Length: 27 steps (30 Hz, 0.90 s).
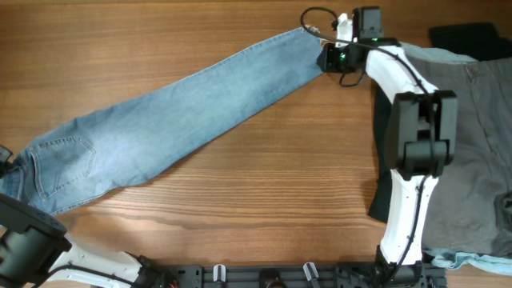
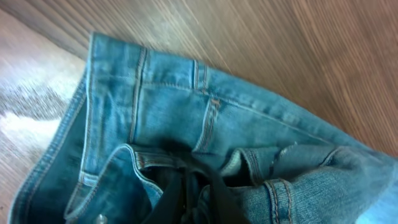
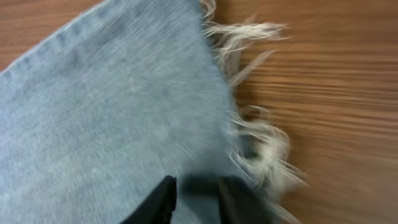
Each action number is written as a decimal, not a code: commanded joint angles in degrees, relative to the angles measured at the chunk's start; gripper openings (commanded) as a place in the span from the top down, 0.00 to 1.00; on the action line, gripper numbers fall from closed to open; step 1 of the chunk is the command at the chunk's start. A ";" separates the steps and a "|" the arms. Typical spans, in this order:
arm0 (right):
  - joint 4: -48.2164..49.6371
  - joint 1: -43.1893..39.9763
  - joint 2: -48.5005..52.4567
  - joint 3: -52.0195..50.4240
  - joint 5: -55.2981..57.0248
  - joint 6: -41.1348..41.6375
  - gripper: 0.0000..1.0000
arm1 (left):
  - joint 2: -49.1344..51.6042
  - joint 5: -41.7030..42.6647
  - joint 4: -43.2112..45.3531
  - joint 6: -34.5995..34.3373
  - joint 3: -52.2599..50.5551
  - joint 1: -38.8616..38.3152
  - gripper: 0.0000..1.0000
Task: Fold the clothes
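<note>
The light-blue denim jeans lie stretched in a diagonal line across the wooden table, waist at the lower left and frayed hem at the upper right. A stitched back pocket faces up. My left gripper is at the table's left edge, its black fingers shut in the waistband. My right gripper is at the hem, its two fingers close together on the denim next to the white fray.
Grey-khaki trousers lie spread at the right. A black garment shows at the far right corner and beside the right arm. A strip of light-blue cloth lies at the bottom right.
</note>
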 commanded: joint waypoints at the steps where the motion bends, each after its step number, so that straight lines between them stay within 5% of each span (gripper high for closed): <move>1: -0.04 0.20 4.50 -0.37 -3.26 7.19 0.85 | -2.97 2.62 -2.43 -0.59 -0.35 0.04 0.94; 6: -3.67 -0.02 5.14 -0.37 6.23 11.91 0.88 | -7.28 -2.60 -9.53 -1.95 0.44 0.98 0.96; 15: -4.57 -0.87 5.14 -0.37 6.19 12.26 0.88 | -11.34 -8.96 -15.15 -4.87 0.59 10.71 0.96; 22: -4.44 -0.87 5.14 -0.37 6.19 12.26 0.87 | -11.30 -9.60 -7.45 -4.85 -5.73 13.62 0.88; 27: -4.26 -1.09 5.14 -0.37 6.19 13.55 0.87 | -11.23 -18.05 -5.88 -5.18 -12.07 14.01 0.87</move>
